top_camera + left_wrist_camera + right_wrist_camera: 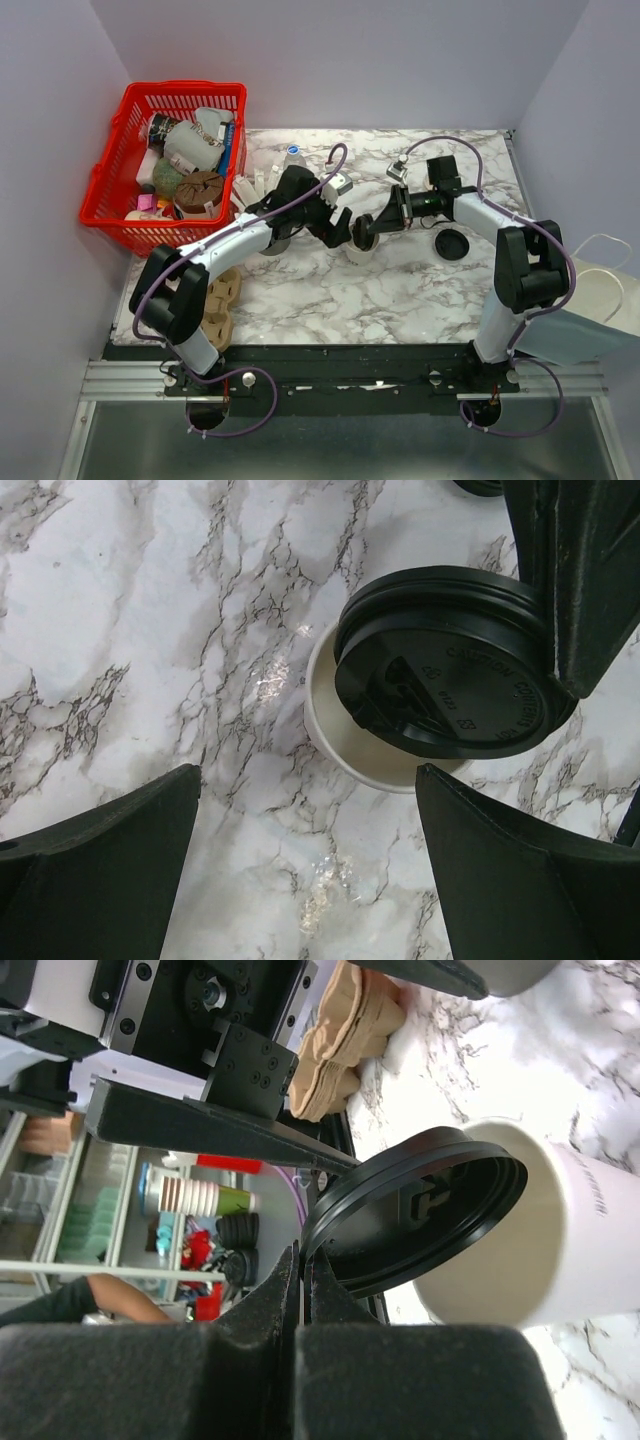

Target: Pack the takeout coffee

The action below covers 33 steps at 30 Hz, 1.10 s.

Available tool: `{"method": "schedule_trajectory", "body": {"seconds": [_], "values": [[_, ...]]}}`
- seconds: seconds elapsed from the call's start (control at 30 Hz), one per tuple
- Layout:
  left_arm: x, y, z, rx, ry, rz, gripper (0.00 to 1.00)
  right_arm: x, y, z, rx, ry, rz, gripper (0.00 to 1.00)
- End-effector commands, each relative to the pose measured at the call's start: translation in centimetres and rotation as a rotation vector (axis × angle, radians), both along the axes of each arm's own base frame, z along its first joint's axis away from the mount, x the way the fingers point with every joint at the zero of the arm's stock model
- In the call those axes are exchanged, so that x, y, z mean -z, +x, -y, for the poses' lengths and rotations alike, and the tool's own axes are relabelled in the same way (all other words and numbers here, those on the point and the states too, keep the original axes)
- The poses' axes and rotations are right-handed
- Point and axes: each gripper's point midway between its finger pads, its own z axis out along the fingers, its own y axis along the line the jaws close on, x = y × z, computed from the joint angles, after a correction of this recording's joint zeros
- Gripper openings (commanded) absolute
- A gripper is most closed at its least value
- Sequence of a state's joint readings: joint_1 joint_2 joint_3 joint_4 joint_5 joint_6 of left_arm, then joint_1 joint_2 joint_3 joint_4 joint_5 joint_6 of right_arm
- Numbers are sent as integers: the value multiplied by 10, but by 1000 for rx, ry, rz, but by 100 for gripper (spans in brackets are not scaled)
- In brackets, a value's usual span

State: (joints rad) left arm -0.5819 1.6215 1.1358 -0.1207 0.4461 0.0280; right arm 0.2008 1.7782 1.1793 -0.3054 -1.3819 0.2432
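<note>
Capping the coffee: my right pincer (302, 1260) pinches the edge of the black lid (445, 670), which sits tilted over the paper cup (330, 725), not yet seated. The cup stands on the marble tabletop (400, 290), well right of the red basket (105, 190). I'd level and centre the lid, then press evenly before letting go. The right arm reaches in sideways from the far side from the basket; my left pincer (308, 775) hangs spread wide above the cup.
</note>
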Motion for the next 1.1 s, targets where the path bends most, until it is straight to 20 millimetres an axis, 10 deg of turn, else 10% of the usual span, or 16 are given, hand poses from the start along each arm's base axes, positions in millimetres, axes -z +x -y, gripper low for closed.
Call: {"method": "schedule_trajectory", "body": {"seconds": [0.0, 1.07], "values": [[-5, 10, 7, -9, -29, 6, 96, 6, 5, 5, 5, 25, -37, 7], [9, 15, 5, -31, -6, -6, 96, 15, 15, 18, 73, -22, -46, 22]]}}
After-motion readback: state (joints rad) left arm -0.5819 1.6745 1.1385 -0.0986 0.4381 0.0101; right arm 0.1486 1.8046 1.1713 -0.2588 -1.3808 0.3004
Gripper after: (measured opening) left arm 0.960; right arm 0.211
